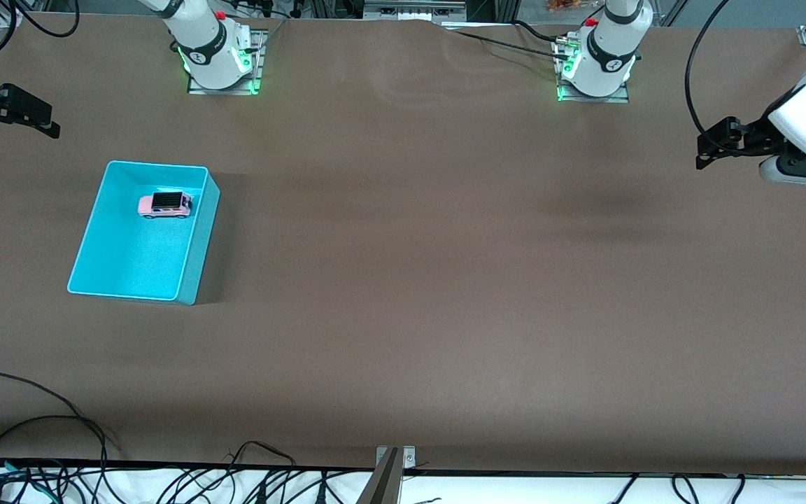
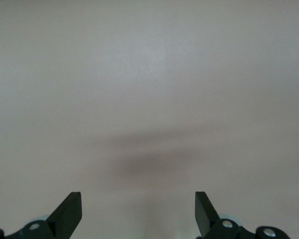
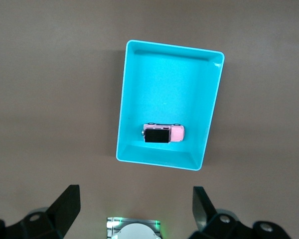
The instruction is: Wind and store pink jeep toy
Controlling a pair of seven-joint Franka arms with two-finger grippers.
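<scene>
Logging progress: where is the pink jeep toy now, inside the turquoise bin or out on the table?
Inside. The pink jeep toy rests on its wheels on the turquoise bin floor, in the part farther from the front camera.

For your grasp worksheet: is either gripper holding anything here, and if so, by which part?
Nothing is held. The left gripper and right gripper are both open and empty; the pink jeep toy sits in the turquoise bin.

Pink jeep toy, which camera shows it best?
The right wrist view: the pink jeep toy shows from above, unblocked, inside the turquoise bin. The front view shows it smaller. The left wrist view shows only bare table.
</scene>
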